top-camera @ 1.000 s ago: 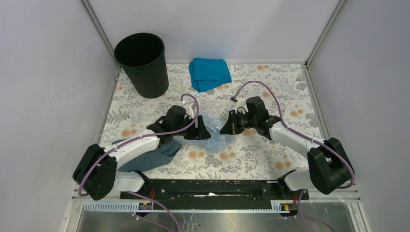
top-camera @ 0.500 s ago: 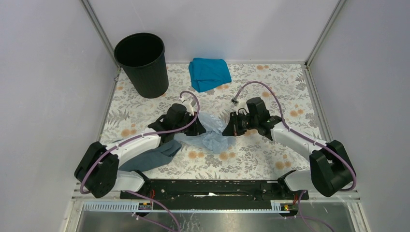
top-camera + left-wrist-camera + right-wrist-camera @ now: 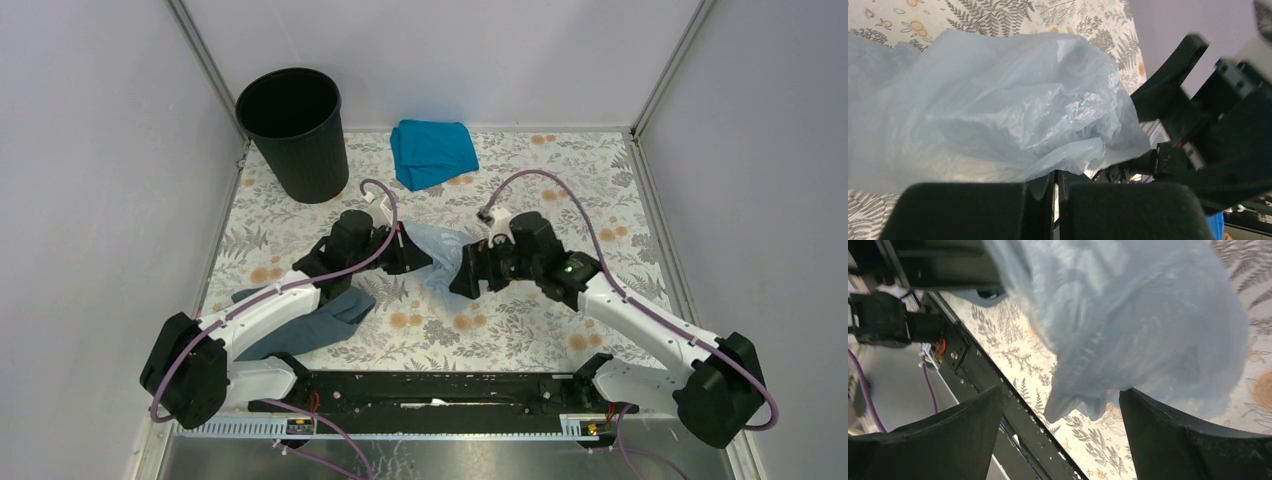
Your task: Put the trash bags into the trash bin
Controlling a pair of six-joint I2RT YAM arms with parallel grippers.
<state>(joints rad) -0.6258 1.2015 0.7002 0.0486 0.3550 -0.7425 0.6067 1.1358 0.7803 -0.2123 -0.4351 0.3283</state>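
A thin table cover printed with grey fern leaves and orange blossoms on cream (image 3: 560, 180) spreads over the whole work surface, enclosed at the back and both sides by plain pale lilac-grey wall panels (image 3: 450, 50) set between slim metal corner posts (image 3: 205, 60). A folded teal cloth (image 3: 432, 152) lies flat near the middle of the far edge. A crumpled dark slate-grey cloth (image 3: 305, 328) lies well apart from it at the near left, just beyond a black mounting rail (image 3: 430, 390) along the front edge.
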